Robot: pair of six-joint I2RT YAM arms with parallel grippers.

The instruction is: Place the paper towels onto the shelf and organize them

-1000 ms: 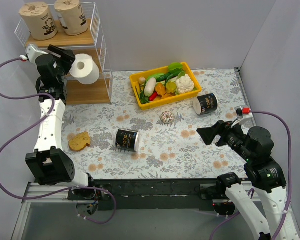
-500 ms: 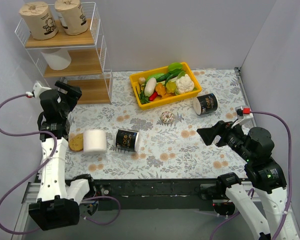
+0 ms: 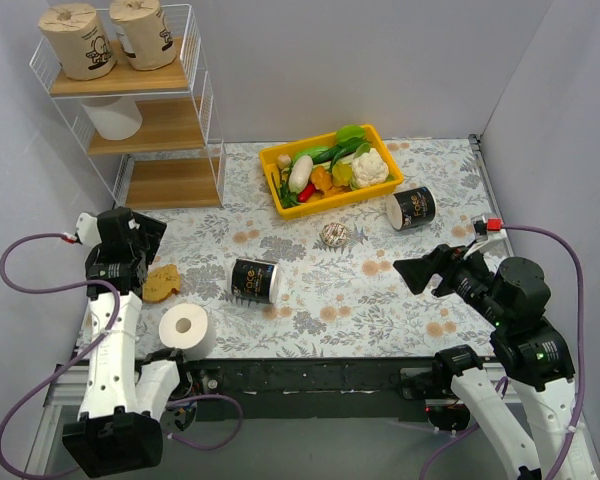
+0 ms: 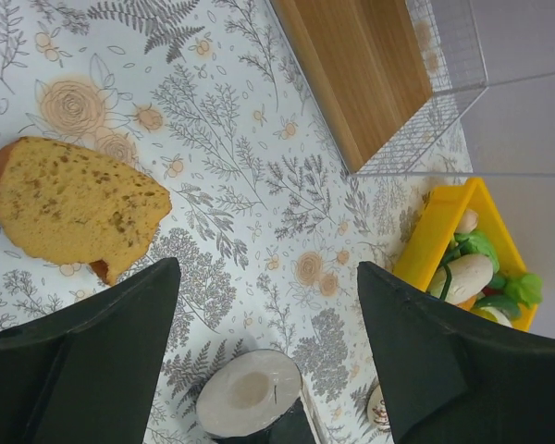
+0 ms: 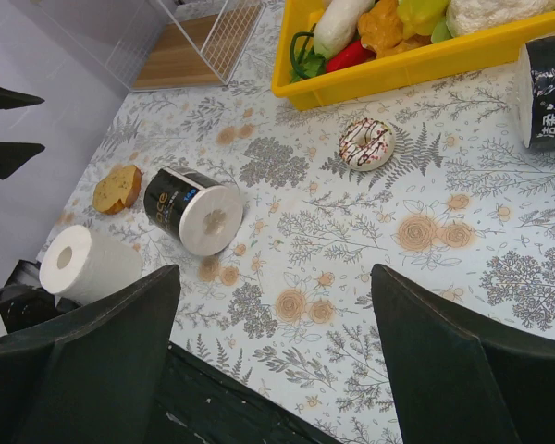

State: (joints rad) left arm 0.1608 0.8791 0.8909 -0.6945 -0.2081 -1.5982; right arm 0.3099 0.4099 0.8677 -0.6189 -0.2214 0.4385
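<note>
White wire and pale wooden boards: the shelf [image 3: 175, 182], three stepped tiers, stands at the 10 o'clock corner of the floral-cloth desk [image 3: 310, 305].

Top tier: two paper towel rolls in tan cartoon-print wrap, upright and side by side. These are the left tan roll [image 3: 77, 42] and the right tan roll [image 3: 145, 33].

Middle tier: one shelved white roll [image 3: 113, 117], upright, towards the left end of its board.

Desk, 7 o'clock: the loose white roll [image 3: 187, 329], close to the front edge, with its hollow core showing. Whether it stands or leans I cannot tell.

Desk, just left of centre: the near black roll [image 3: 254, 280], lettered wrap, lying on its side.

Desk, 2 o'clock: the far black roll [image 3: 413, 208], also on its side, just beside the right corner of the yellow bin [image 3: 330, 200].

Yellow bin, 12 to 1 o'clock: set at an angle and filled with toy vegetables, among them a cauliflower [image 3: 372, 168].

Small striped donut [image 3: 334, 235]: between the bin and the near black roll, touching neither.

Bread slice [image 3: 161, 283]: flat at 8 o'clock, near the loose white roll and apart from it.

Left gripper [image 4: 268, 270]: at 9 o'clock by the bread slice, jaws spread wide, holding nothing. Its wrist view shows the bread slice and the end of the near black roll.

Right gripper [image 5: 276, 273]: at 4 o'clock, jaws likewise apart and empty, pointing across the desk towards the near black roll.
</note>
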